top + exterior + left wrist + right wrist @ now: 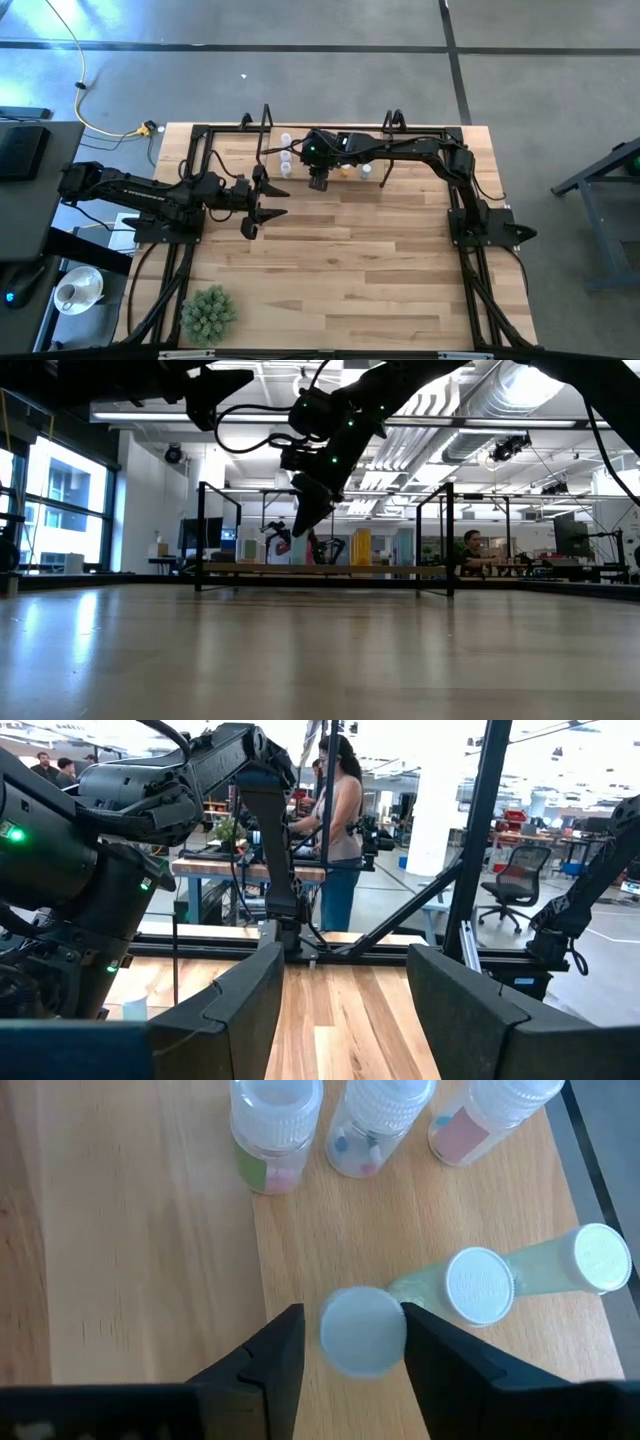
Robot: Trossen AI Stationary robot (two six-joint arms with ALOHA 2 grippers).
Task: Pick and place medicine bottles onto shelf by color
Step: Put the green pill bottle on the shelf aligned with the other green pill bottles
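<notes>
Light-wood shelf (150, 1230), right gripper (352, 1342) fingers parted around a white-capped bottle (362, 1330); left gripper (340, 1010) open, empty

The high view looks straight down on the whole table (340, 260), while the low view sits at tabletop height, facing level across it toward the shelf (325, 571). The left wrist view faces across the table into the room; the right wrist view looks close down on bottles (362, 1330) on the shelf, shared with the high view.
</notes>
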